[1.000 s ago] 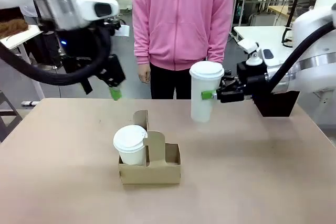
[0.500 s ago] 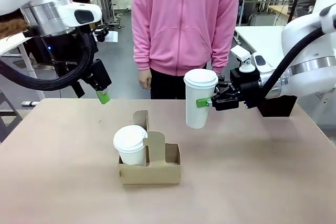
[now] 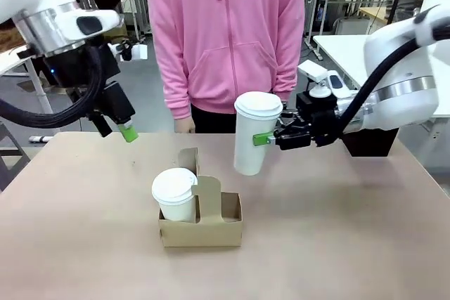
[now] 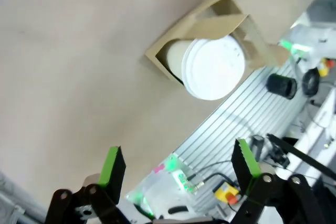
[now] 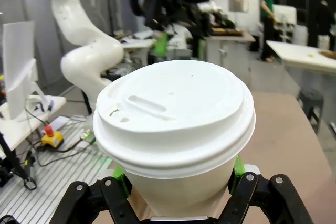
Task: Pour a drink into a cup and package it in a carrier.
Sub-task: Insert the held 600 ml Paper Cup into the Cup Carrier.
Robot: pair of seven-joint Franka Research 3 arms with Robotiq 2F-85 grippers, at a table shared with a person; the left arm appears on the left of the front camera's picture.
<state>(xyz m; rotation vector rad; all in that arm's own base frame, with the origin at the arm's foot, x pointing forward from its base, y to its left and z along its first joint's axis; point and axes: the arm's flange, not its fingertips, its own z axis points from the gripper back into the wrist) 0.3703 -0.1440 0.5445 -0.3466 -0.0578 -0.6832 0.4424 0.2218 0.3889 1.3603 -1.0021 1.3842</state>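
Note:
The brown cardboard carrier point(image 3: 211, 224) stands mid-table with a lidded white cup point(image 3: 174, 192) in its left slot. The right slot holds nothing. My right gripper point(image 3: 261, 139) is shut on a second lidded white cup point(image 3: 249, 135), holding it upright in the air just above and right of the carrier. In the right wrist view this cup point(image 5: 173, 119) sits between the green pads point(image 5: 119, 172). My left gripper point(image 3: 126, 133) hangs open over the table's far left. From above, it looks down on the carrier point(image 4: 223, 17) and its cup point(image 4: 212, 67). The drink is hidden under the lids.
A person in a pink hooded top point(image 3: 225, 33) stands at the table's far edge, one hand point(image 3: 184, 125) hanging near it. A black box point(image 3: 370, 142) sits behind my right arm. Bare tabletop point(image 3: 337, 230) lies in front and to the right of the carrier.
My right gripper has carried the held cup left and slightly down, nearer the carrier. My left gripper has drawn back to the left. The person has shifted left.

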